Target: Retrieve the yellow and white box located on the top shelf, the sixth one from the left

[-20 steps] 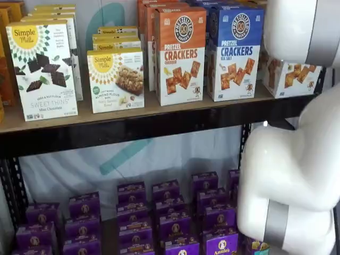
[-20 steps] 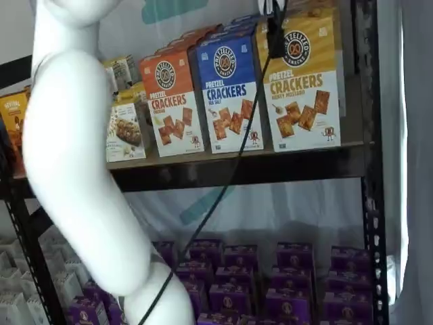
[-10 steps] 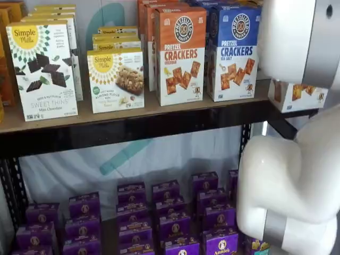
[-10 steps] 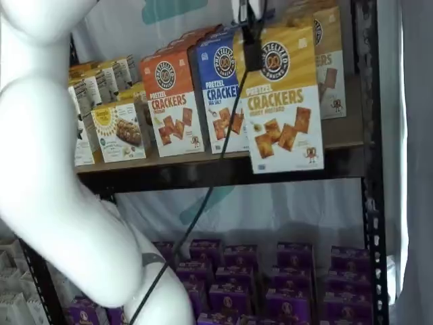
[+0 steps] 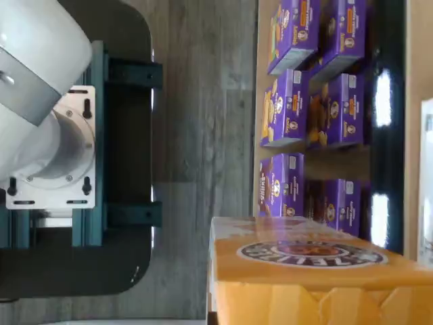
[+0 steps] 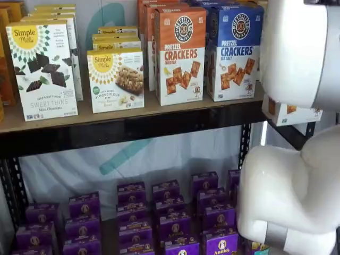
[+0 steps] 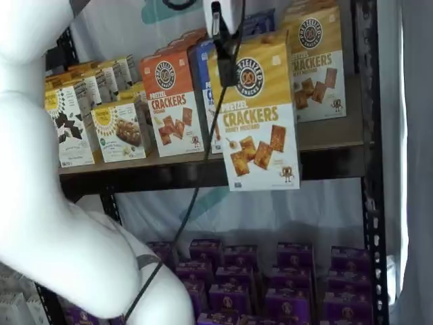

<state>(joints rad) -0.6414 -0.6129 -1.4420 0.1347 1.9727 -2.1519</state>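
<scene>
Orange Pretzel Crackers box (image 6: 179,54), blue Pretzel Crackers box (image 6: 235,51), Simple Mills boxes (image 6: 42,69), purple boxes (image 6: 170,220)

The yellow and white box (image 7: 259,115) looks like smooth printed cardboard with a slight sheen; in the wrist view its yellow top (image 5: 318,271) shows folded paperboard flaps. The top shelf (image 6: 133,114) is a matt tan wooden board fronted by a black painted metal beam, and the black metal upright (image 7: 369,169) is perforated. The arm (image 6: 297,175) has a glossy, smooth white plastic shell with grey bands. The purple boxes (image 6: 170,218) below are printed cardboard. A thin pale sheet (image 7: 270,210), like cloth or plastic, hangs behind the shelves. The floor (image 5: 203,101) looks like matt grey wood-grain planks.
</scene>
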